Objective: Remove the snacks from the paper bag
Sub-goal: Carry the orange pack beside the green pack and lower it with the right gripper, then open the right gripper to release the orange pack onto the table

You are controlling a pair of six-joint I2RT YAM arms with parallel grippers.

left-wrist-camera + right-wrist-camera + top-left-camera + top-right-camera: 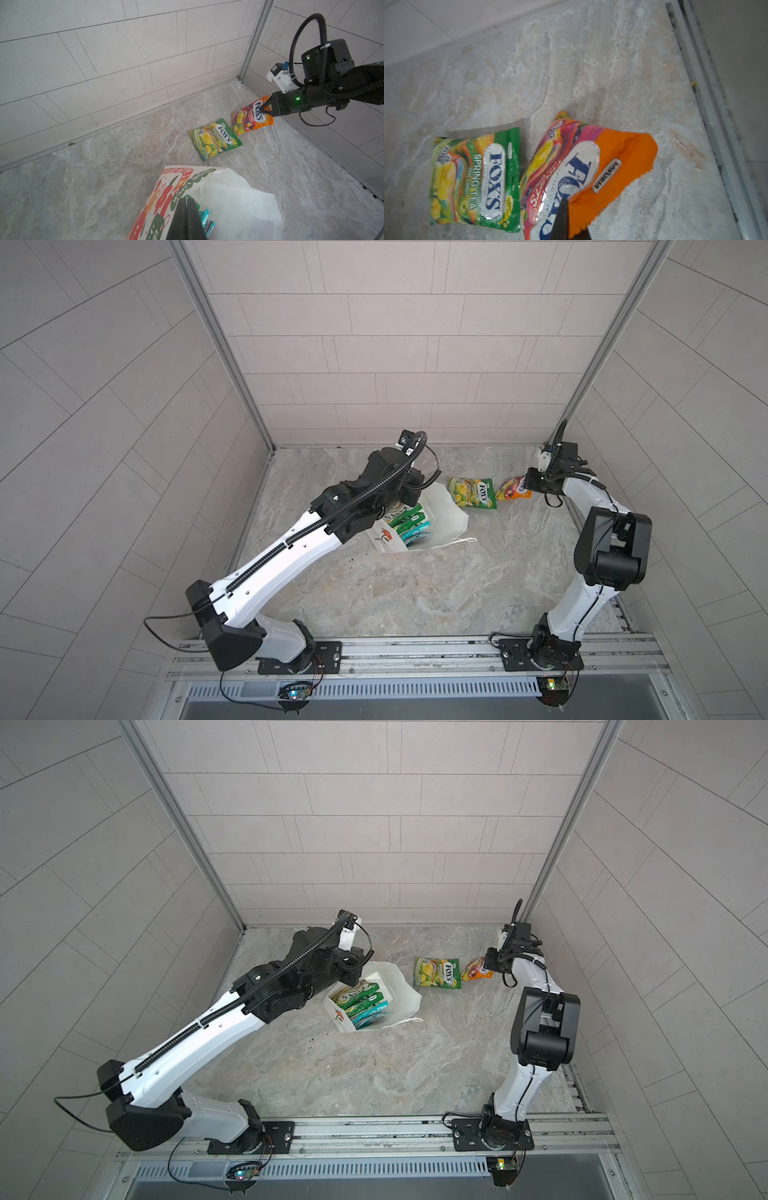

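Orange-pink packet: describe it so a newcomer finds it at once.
Look to the far right corner of the marble tabletop, past the white paper bag. Two packets are there side by side; it is the one nearer the right wall, pinched by the right gripper. Unlike the green-yellow packet next to it, the orange-pink packet is orange with a pink-red fruit print.

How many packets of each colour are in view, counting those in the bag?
Green packets: 3 (one on the table, two in the bag)
Teal packets: 2 (both in the bag)
Orange packet: 1 (pinched by the right gripper)
Total: 6
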